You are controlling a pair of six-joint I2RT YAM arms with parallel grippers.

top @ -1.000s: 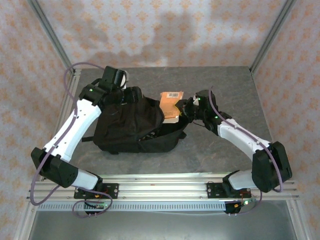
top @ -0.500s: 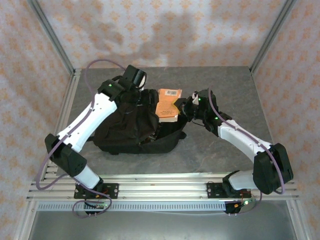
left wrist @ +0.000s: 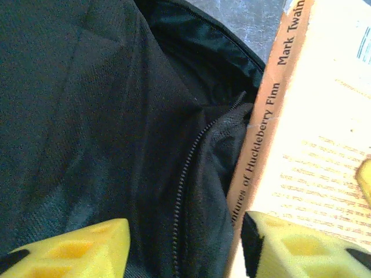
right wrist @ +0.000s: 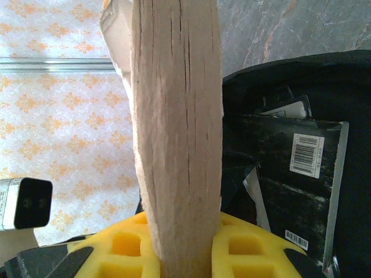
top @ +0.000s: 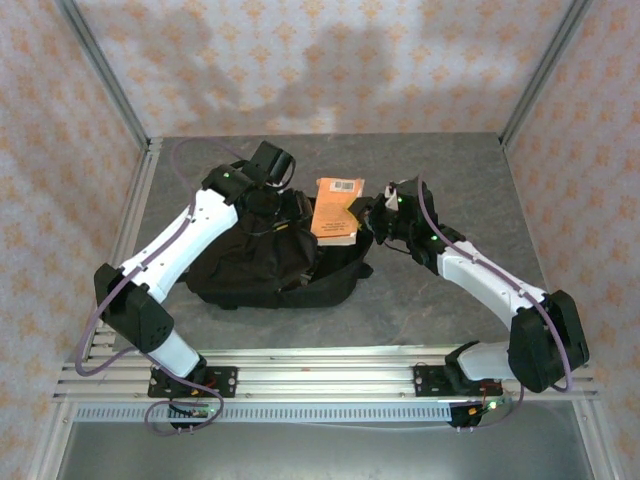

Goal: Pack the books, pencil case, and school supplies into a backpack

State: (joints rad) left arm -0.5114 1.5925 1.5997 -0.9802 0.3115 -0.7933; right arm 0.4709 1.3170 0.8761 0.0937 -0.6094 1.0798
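Right gripper pinches the book by one edge: light, bendy, likely to droop. Left gripper stands spread over the backpack, soft and limp; best taken by the fabric lip beside the zipper.

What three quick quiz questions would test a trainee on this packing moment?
1. True or false: the right hand grips the Huckleberry Finn paperback.
2. What lies inside the backpack? A) a black-grey book with barcodes B) a water bottle C) a lunchbox
3. Fill in: between the left hand's open fingers runs the backpack's ____.
Key: 1 true; 2 A; 3 zip.
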